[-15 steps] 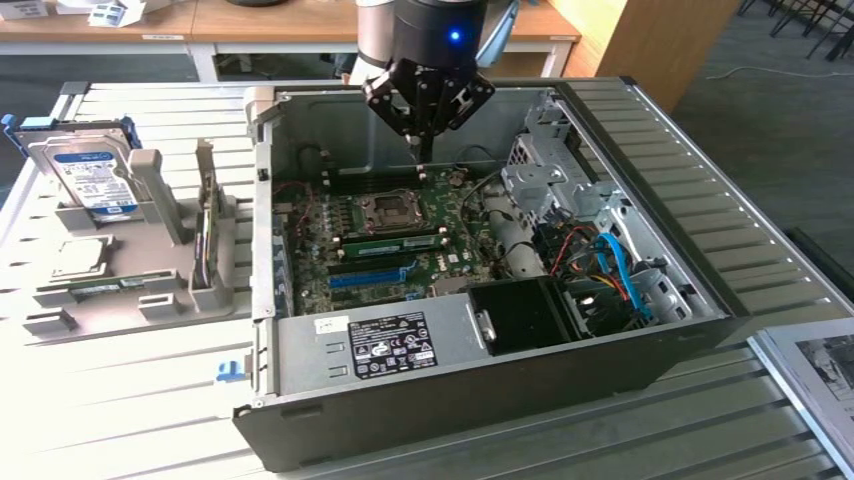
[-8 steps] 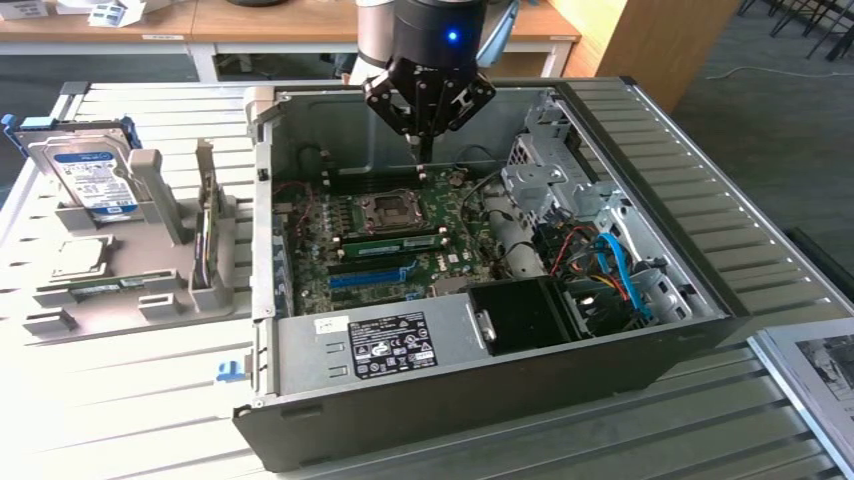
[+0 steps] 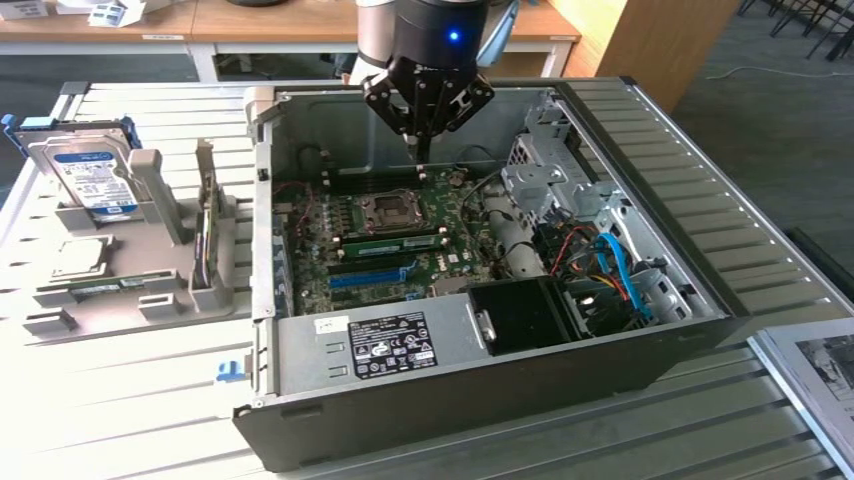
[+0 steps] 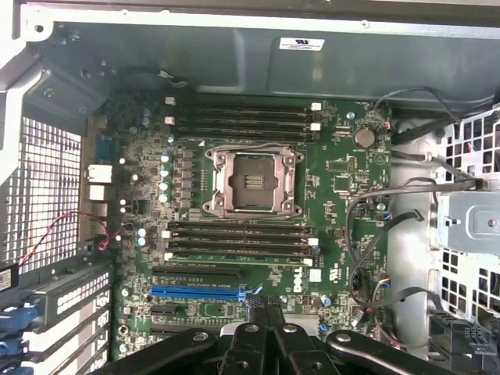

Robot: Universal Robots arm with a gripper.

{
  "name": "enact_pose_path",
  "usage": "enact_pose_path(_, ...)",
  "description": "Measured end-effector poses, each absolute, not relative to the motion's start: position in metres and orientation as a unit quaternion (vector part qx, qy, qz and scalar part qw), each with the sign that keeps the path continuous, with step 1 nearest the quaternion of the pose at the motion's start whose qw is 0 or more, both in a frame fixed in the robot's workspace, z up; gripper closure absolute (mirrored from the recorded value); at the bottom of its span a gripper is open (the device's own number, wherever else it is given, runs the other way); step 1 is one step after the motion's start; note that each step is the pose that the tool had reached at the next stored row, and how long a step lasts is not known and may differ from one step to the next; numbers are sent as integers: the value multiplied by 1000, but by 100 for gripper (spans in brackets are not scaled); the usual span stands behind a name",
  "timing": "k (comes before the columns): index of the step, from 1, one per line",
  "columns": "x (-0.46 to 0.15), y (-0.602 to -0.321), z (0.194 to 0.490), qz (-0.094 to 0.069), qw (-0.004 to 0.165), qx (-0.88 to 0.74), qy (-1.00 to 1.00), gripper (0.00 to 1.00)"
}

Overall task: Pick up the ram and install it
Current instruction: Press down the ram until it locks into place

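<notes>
Nearest me in the open computer case (image 3: 694, 330) is the grey power supply (image 3: 387, 345) along its front edge. Just past that, on the motherboard (image 4: 344, 164), is the blue slot (image 4: 195, 292). The ram (image 3: 395, 243) seems to sit already in the bank of slots between that blue slot and the empty processor socket (image 4: 251, 181), in the slot closest to the blue one, though I can't tell whether it is fully clicked home. Its long axis runs with the slots, from the exterior view's left to its right.

Farther back and higher, the gripper (image 3: 419, 152) hangs over the board, fingers pinched together and carrying nothing. It is clear of the ram, pointing straight down. From the wrist view, the fingertips (image 4: 251, 306) look just short of the ram's long side, square to its length.
</notes>
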State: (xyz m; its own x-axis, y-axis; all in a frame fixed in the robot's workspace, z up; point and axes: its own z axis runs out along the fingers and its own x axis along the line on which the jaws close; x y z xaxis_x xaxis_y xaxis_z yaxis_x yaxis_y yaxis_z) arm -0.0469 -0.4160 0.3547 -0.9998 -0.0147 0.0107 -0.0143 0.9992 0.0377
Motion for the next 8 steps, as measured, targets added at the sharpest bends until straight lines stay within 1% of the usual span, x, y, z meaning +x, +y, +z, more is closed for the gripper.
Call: enact_pose_path(8,-49,-416,355,-19,6,7,-1000,90)
